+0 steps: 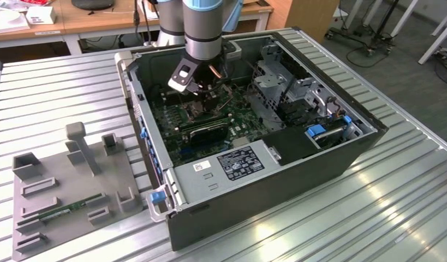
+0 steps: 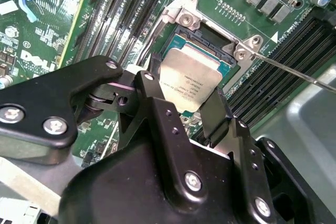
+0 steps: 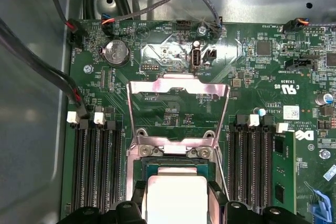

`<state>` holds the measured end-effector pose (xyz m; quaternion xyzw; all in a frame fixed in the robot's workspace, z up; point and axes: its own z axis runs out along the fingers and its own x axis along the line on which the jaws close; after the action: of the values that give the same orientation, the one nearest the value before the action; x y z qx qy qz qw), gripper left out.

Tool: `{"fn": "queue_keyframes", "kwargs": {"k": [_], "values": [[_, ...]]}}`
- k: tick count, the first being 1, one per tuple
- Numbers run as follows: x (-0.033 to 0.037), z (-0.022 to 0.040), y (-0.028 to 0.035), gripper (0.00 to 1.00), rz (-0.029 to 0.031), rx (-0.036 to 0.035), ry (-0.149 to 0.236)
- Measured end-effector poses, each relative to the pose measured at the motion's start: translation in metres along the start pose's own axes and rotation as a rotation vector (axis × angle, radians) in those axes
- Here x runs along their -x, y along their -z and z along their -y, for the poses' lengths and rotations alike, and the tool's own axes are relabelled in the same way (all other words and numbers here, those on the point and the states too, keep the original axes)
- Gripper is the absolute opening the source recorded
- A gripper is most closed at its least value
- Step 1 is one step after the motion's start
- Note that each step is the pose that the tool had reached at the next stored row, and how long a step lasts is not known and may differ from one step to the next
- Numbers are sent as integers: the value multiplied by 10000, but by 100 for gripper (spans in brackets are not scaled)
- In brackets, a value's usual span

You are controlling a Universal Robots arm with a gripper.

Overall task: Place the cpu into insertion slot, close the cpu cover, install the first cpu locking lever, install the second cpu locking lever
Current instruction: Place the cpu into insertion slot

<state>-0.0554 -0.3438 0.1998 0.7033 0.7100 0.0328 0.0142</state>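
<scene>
Currently the arm [image 1: 203,27] reaches down into the open computer case [image 1: 281,164], which lies on its side on the slatted metal counter [image 1: 55,93]; in the exterior view the gripper [image 1: 201,93] is over the motherboard [image 1: 242,106], at about 11 o'clock inside the case.

Fingers [image 2: 212,114] are clamped on the cpu [image 2: 191,80] at two opposite edges, silvery face up; both wrist views show the cpu directly over the insertion slot [image 2: 207,38]; I cannot tell whether it is fully seated or just above the contacts.

The cpu cover [image 3: 178,88] is swung open on its hinge and stands clear of the slot; green board shows through its cut-out centre; cover not yet closed.

One locking lever [image 2: 294,71], a thin wire rod, runs away from the slot's corner, released and not hooked down.

On the motherboard a green memory module [image 3: 278,171] is seated in the bank of slots beside the socket; the remaining slots in that bank are dark.

On the counter, at about 8 o'clock from the case in the exterior view, there is a grey fixture tray [image 1: 63,180] with a memory stick [image 1: 70,208] lying flat in it, well apart from the gripper.
</scene>
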Motion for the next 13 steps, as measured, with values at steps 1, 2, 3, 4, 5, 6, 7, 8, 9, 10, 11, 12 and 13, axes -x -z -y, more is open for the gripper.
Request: {"fn": "queue_keyframes", "kwargs": {"k": [1,2,3,4,5,6,7,8,9,10,11,12,13], "values": [[0,1,-1,54,0,0,2],[0,1,-1,54,1,-1,3],[0,1,-1,54,1,-1,2],[0,2,-2,54,0,0,1],[0,2,-2,54,0,0,1],[0,2,-3,54,0,0,1],[-1,2,-8,54,-5,3,0],[-1,3,-15,54,-4,2,1],[0,3,-21,54,-1,1,1],[0,4,-28,54,-2,1,1],[0,4,-33,54,-2,1,1],[1,5,-35,54,0,0,1],[1,6,-37,54,1,-1,0]]}}
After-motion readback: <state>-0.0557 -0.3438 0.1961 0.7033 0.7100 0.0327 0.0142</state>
